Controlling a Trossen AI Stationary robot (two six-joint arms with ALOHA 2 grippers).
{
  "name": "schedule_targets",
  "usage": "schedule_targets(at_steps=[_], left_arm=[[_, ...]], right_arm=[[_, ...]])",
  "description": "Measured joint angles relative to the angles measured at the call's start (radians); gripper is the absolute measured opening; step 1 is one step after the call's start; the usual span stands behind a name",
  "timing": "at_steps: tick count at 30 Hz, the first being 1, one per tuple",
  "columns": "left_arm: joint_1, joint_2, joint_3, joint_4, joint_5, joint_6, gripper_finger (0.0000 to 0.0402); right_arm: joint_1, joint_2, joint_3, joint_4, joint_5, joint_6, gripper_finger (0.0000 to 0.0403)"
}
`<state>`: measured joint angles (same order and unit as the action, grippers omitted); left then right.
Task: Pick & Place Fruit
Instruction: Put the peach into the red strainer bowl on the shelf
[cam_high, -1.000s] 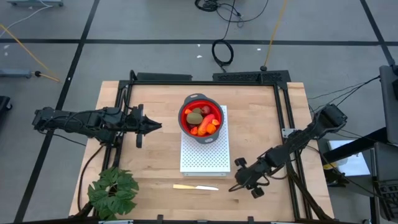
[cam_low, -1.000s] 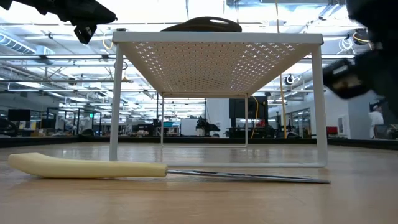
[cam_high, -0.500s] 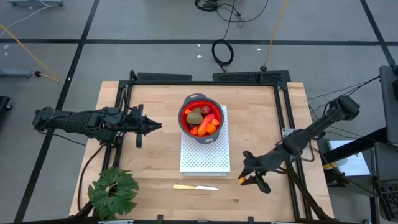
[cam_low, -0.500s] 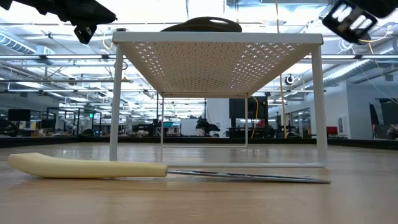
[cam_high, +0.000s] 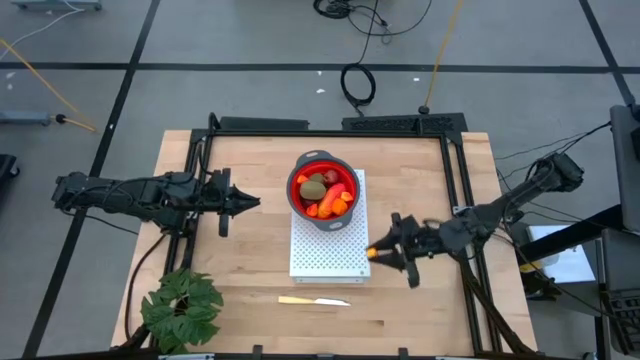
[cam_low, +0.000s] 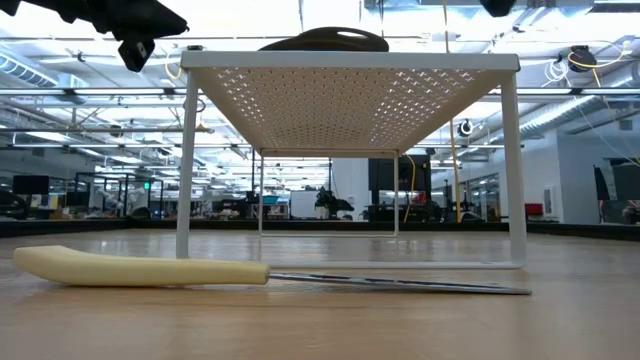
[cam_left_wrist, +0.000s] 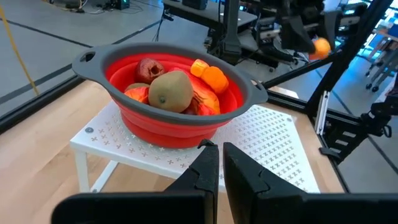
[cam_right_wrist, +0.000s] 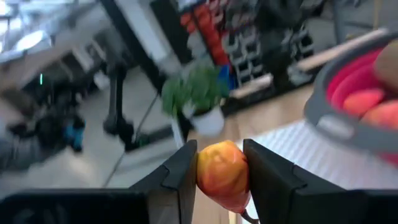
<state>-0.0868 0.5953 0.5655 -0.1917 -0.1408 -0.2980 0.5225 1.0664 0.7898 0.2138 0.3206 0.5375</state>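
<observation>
A red bowl with a grey rim (cam_high: 322, 190) (cam_left_wrist: 168, 87) stands on a white perforated rack (cam_high: 330, 250) at the table's middle. In it lie an olive-brown oval (cam_left_wrist: 169, 91), a dark red ball (cam_left_wrist: 148, 68) and orange pieces (cam_left_wrist: 211, 76). My right gripper (cam_high: 385, 253) hovers at the rack's near right corner, shut on a small orange fruit piece (cam_right_wrist: 222, 174). My left gripper (cam_high: 250, 203) (cam_left_wrist: 217, 168) waits shut, in the air left of the bowl and pointing at it. My right gripper pinches the orange fruit piece between its two fingers (cam_right_wrist: 180, 177), one on each side of the piece (cam_right_wrist: 211, 177). The fingers lie about level and come from the table's right. The piece sits at the fingertips (cam_high: 372, 254), lifted clear of table and rack.
A pale yellow knife (cam_high: 314, 300) (cam_low: 140, 268) lies on the table near the front edge, before the rack. A green leafy plant (cam_high: 180, 305) stands at the near left corner. Bare wood lies right of the rack.
My right gripper has risen from low over the table's near right part and gone toward the rack, tipping from pointing down to about level and rolling. The orange piece has come up with it, clear of the table.
</observation>
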Motion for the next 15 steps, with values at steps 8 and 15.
schedule_targets(at_steps=[8, 15], left_arm=[[0.000, 0.000, 0.000, 0.014, -0.015, -0.040, 0.0021], [0.000, 0.000, 0.000, 0.016, -0.077, -0.154, 0.0021]], right_arm=[[-0.126, 0.000, 0.000, 0.209, 0.048, 0.079, 0.0112], [-0.230, 0.000, 0.000, 0.314, 0.046, 0.427, 0.0119]])
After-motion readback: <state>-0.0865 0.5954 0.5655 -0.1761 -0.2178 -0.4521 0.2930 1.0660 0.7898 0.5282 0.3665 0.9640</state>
